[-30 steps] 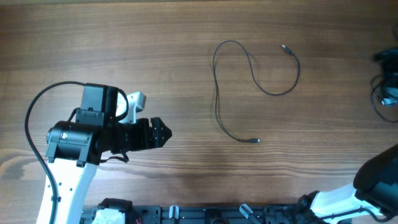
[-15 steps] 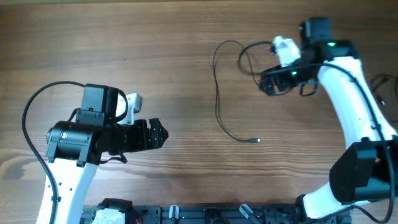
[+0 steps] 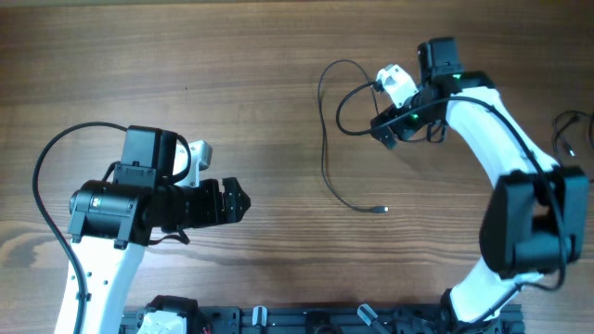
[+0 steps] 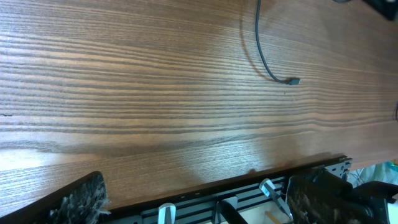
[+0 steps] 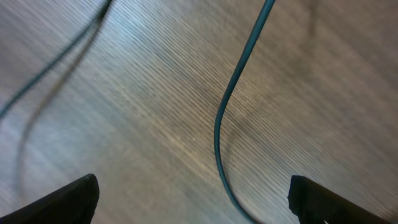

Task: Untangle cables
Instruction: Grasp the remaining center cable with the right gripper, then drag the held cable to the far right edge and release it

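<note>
Gaping left tool [image 3: 245,200], right tool [image 3: 380,129]; two cables [image 3: 323,148]

The cables lie on the table [image 3: 232,56], right gripper [image 3: 378,130] over one, left gripper [image 3: 243,199] well apart.

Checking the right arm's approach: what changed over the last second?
The right gripper came in from the right to the upper loop of the middle cable, then moved left, shifting that loop leftward into a tighter curl. Its jaws stand open with the cable between them; nothing is gripped. The left gripper and the lower plug stayed put.
</note>
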